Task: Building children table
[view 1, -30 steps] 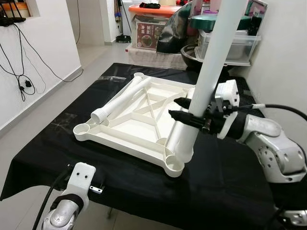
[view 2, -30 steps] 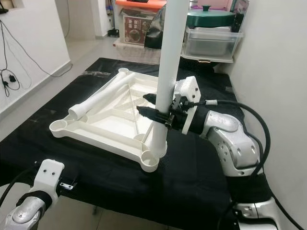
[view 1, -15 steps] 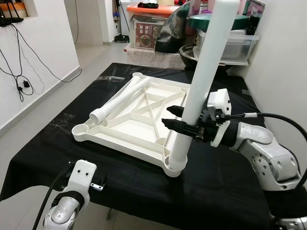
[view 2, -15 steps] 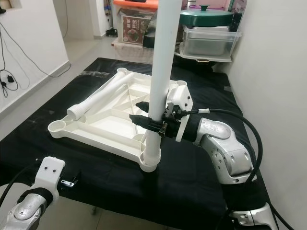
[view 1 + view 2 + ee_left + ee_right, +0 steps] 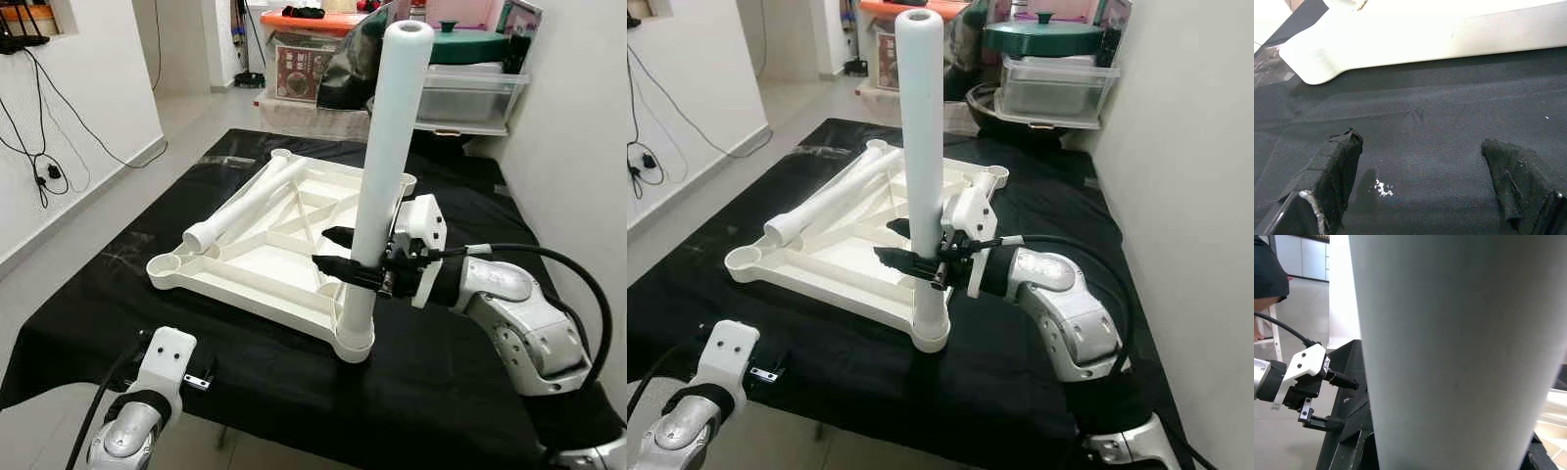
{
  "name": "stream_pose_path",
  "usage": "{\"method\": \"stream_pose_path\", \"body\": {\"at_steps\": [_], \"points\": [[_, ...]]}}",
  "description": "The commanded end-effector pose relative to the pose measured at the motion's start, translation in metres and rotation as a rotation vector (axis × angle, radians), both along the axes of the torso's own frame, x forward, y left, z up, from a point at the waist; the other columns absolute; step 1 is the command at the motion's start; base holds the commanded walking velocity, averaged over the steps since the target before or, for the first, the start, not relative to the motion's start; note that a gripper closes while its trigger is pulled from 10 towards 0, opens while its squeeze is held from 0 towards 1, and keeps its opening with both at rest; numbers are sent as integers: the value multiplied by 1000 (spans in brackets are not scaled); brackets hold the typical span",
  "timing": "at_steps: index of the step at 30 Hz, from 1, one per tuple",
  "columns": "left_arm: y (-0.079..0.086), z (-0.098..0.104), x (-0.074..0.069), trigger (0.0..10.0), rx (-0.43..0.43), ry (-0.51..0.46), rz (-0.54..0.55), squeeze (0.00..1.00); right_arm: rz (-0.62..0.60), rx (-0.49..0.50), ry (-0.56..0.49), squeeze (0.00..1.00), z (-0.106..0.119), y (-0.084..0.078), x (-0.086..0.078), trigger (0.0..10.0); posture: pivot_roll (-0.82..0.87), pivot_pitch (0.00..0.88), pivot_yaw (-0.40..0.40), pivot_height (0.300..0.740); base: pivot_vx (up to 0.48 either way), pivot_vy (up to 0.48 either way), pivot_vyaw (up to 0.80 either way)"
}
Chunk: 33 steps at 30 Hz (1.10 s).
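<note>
On the black cloth (image 5: 460, 382) that covers the work surface lies the white tabletop (image 5: 250, 264), upside down, ribs up, with a round socket at each corner. In the near right corner socket (image 5: 355, 343) a white table leg (image 5: 382, 166) stands upright, its lower end seated in the cup. The right gripper (image 5: 338, 262) is clamped around this leg low down, just above the socket, one black finger on each side of the tube. A second leg (image 5: 245, 204) lies flat across the tabletop, running from the far corner toward the near left corner socket (image 5: 167, 264), which stands open. The left gripper (image 5: 1420, 191) hovers at the near edge of the cloth, fingers spread apart with nothing between them, close to the tabletop's near rim. Bare cloth runs along the near side and to the right of the tabletop. Behind the table stand plastic storage boxes (image 5: 470, 93); a white wall (image 5: 578, 147) runs close along the right.
</note>
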<state>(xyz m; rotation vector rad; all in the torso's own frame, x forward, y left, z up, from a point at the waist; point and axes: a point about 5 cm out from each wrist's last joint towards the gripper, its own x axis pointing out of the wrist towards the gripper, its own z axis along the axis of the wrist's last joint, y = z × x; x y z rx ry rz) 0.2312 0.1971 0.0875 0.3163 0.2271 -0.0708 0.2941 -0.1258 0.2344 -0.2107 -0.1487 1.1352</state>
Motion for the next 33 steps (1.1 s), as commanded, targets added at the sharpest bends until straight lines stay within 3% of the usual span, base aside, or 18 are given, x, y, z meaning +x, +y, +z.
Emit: {"method": "stream_pose_path", "body": {"at_steps": [1, 14, 22, 23, 24, 26, 27, 33], "points": [[1, -3, -2, 10000, 19, 8, 4, 0, -8, -62, 50, 0, -12, -1, 4, 10000, 94, 0, -59, 740, 0, 0, 0], [0, -6, 0, 10000, 8, 15, 5, 0, 53, -70, 119, 0, -16, -4, 1, 10000, 86, 0, -64, 740, 0, 0, 0], [2, -7, 0, 10000, 1, 18, 18, 0, 53, -8, 194, 0, -18, 5, 7, 10000, 92, 0, -75, 740, 0, 0, 0], [3, -7, -1, 10000, -4, 17, 29, 0, -60, 41, 225, 0, -21, 11, 17, 10000, 98, 0, -81, 740, 0, 0, 0], [3, -7, -1, 10000, -4, 17, 29, 0, -60, 41, 225, 0, -21, 11, 17, 10000, 98, 0, -81, 740, 0, 0, 0], [4, -8, -3, 10000, -5, 20, 35, 0, -286, 127, 279, 0, -29, 13, 31, 10000, 100, 0, -83, 740, 0, 0, 0], [4, -8, -3, 10000, -5, 20, 35, 0, -286, 127, 279, 0, -29, 13, 31, 10000, 100, 0, -83, 740, 0, 0, 0], [4, -8, -4, 10000, -2, 23, 39, 0, -571, 262, 361, 0, -45, 19, 32, 10000, 102, 0, -76, 740, 0, 0, 0]]}}
